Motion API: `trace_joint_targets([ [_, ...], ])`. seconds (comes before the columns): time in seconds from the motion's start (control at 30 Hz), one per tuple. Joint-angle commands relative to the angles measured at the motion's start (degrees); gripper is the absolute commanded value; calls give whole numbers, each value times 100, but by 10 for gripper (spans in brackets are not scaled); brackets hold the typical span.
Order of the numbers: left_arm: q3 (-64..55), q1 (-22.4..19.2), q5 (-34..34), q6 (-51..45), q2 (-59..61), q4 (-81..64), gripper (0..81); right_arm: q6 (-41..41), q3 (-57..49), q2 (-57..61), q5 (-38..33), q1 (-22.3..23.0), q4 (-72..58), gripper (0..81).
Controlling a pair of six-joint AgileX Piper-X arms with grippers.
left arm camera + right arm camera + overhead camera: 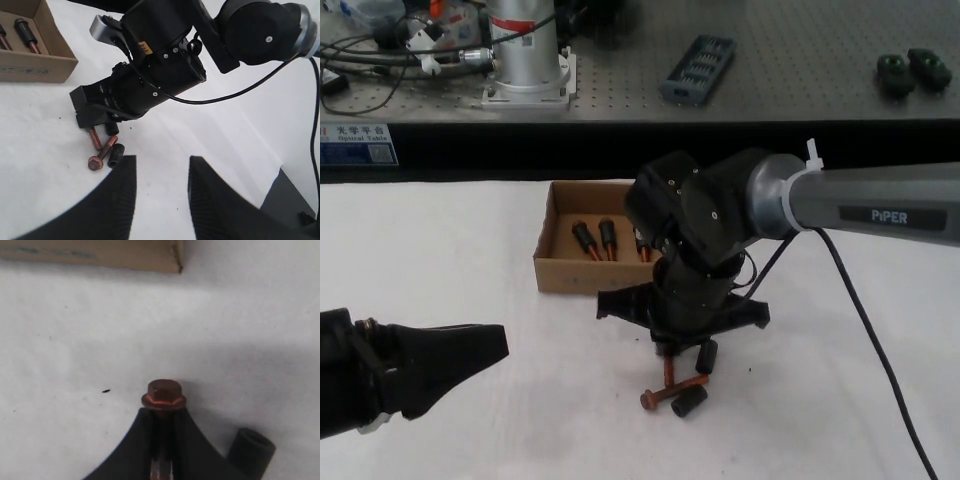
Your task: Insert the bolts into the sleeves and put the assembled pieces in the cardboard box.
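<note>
My right gripper points down at the white cloth just in front of the cardboard box and is shut on a copper bolt, whose hex head sticks out past the fingertips. A second copper bolt lies on the cloth beside it. Two loose black sleeves lie close by, one right of the gripper and one nearer the front. Inside the box are several assembled pieces. My left gripper hovers open and empty at the front left.
The right arm stretches in from the right with a cable hanging below it. Behind the cloth, a perforated bench carries a metal cylinder, a blue rack and cables.
</note>
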Motion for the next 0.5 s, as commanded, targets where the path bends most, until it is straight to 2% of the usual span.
trace_joint_targets([
  [0.0, -74, 5, 289, -22, -61, -41, 244, -526, -22, -325, 167, 8, -59, 39],
  [0.13, -295, -204, 369, 352, -61, 325, 190, -1526, -19, -937, 479, 8, -66, 39],
  [0.2, -458, -394, 263, 647, -61, 620, 193, -1803, -6, -1246, 478, -5, -18, 39],
  [0.37, -914, -944, -528, 1315, -35, 1537, 346, -2108, 349, -2075, 478, -92, 61, 39],
  [0.47, -1190, -1207, -900, 1395, 116, 2235, 361, -2160, 859, -2727, 478, -178, 61, 39],
])
